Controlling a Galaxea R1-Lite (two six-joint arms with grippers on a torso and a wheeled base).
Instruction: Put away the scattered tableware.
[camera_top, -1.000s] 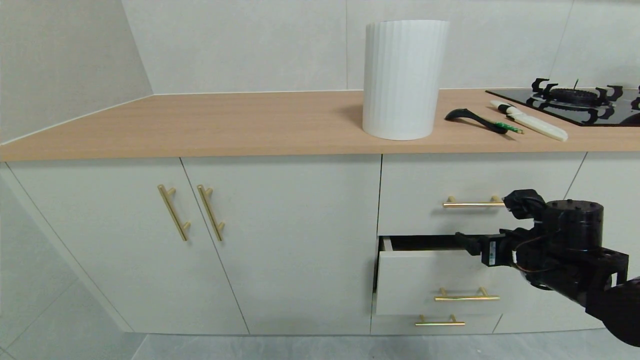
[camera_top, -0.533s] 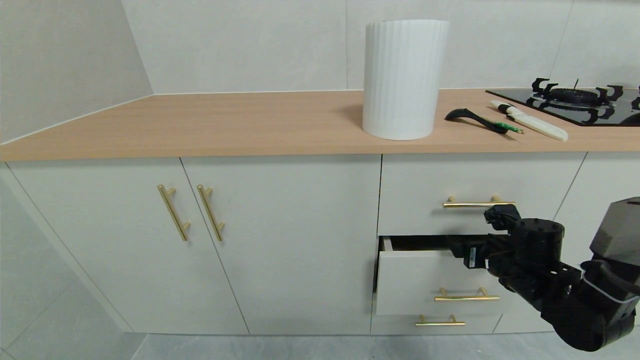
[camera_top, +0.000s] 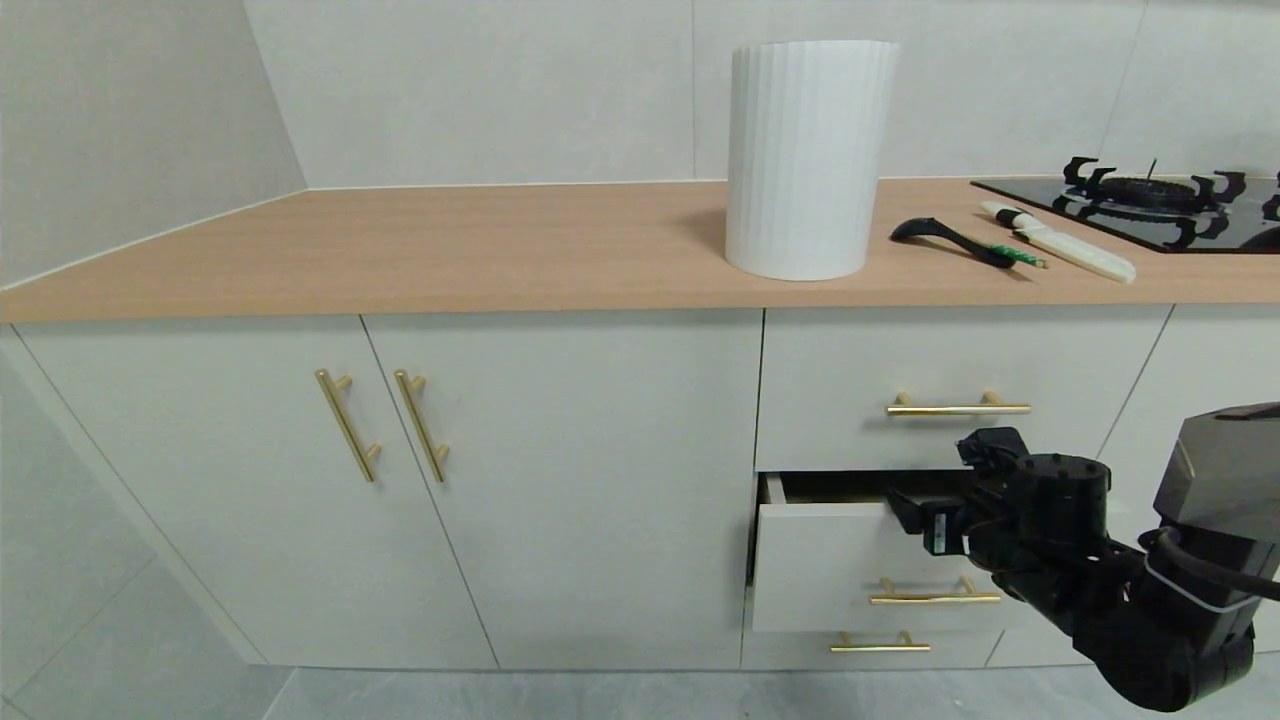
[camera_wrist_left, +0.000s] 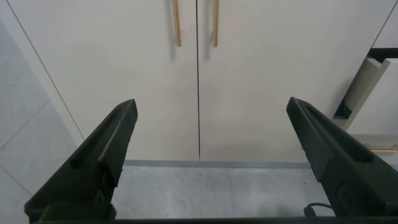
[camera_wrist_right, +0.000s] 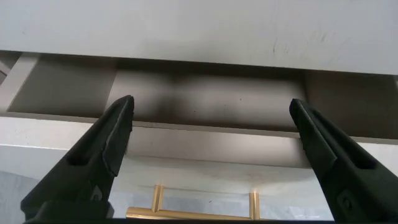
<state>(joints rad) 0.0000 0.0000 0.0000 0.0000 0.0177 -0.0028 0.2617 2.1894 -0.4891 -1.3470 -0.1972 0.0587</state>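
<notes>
**Right arm at the half-open drawer, tableware on the surface**

I have the right gripper (camera_top: 905, 510) level with the top edge of the middle drawer (camera_top: 820, 565), which stands partly pulled out below the surface (camera_top: 450, 250). Its jaws are spread wide and grasp nothing; in the right wrist view the dark gap of the drawer lies between them. The left gripper (camera_wrist_left: 211, 155) hangs low before the cupboard doors (camera_wrist_left: 199, 81), jaws likewise released and empty. Up on the surface, the black ladle (camera_top: 945, 240) and the white knife (camera_top: 1062, 252) lie side by side, between the tall white ribbed container (camera_top: 805, 160) and the gas hob (camera_top: 1150, 205), well apart from both grippers.
</notes>
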